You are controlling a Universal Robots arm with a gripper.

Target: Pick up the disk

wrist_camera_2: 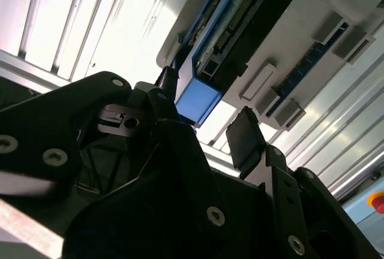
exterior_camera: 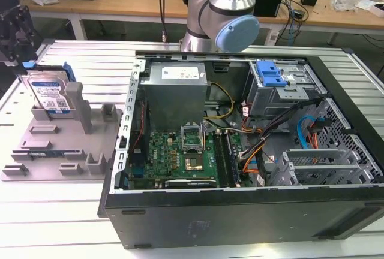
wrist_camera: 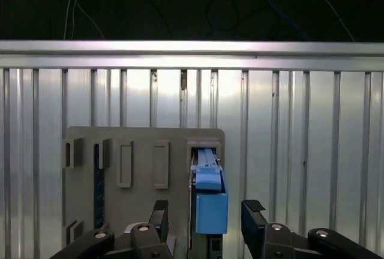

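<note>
- The disk [exterior_camera: 50,94] stands on its edge in a slot at the far end of the grey fixture [exterior_camera: 63,151], with its white-and-blue label facing the camera of the exterior view.
- In the first wrist view the disk [wrist_camera: 210,202] is seen edge-on, and its blue side rail is the part that comes nearest to the camera.
- A grey upright post [exterior_camera: 74,100] of the fixture rises just beside the disk, on the exterior view's right.
- The gripper [wrist_camera: 207,214] hangs over the disk. Its fingers [wrist_camera: 253,211] are apart, one on each side of the blue rail, with a gap on both sides, so they touch nothing.
- In the second wrist view the same blue rail end [wrist_camera_2: 195,100] lies between the two black finger tips, and the fixture is behind it.
- In the exterior view the gripper is the black body just above and behind the top edge of the disk.
- The fixture lies flat on a table of ribbed metal slats [exterior_camera: 90,55].
- On the exterior view's right of the fixture, just beside it, lies an open computer case [exterior_camera: 240,211] with a green mainboard [exterior_camera: 180,151] and a blue bracket [exterior_camera: 270,74] on a metal cage inside.
- The arm [exterior_camera: 223,7] rises behind the case.
</note>
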